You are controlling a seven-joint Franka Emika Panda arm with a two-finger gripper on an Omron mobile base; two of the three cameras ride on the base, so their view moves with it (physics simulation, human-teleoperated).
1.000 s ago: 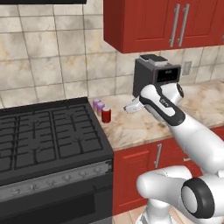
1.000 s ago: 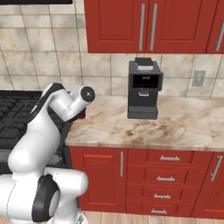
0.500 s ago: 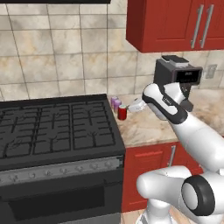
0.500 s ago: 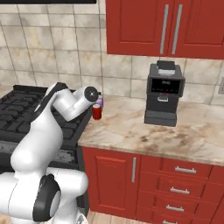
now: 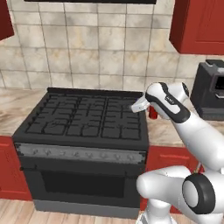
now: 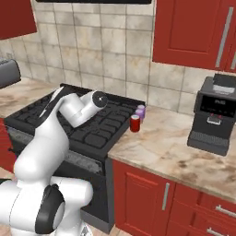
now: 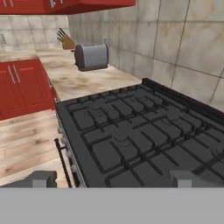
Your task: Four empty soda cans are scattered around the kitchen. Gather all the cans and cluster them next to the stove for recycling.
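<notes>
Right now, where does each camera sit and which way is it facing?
Left base view: behind the arm's left, facing the stove; the arm rises at lower right.
Right base view: behind its right, facing the red can, the purple can and the coffee machine; the arm rises at lower left.
Hand view: on the hand, along the open jaws, over the grates toward a toaster.
All share the stove.

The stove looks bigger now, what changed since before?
The base turned left, so the stove now sits mid-picture and the coffee machine slid toward the right edge. Nothing was grabbed or dropped: the hand stays open and empty, and the red can and purple can stay beside the stove.
</notes>
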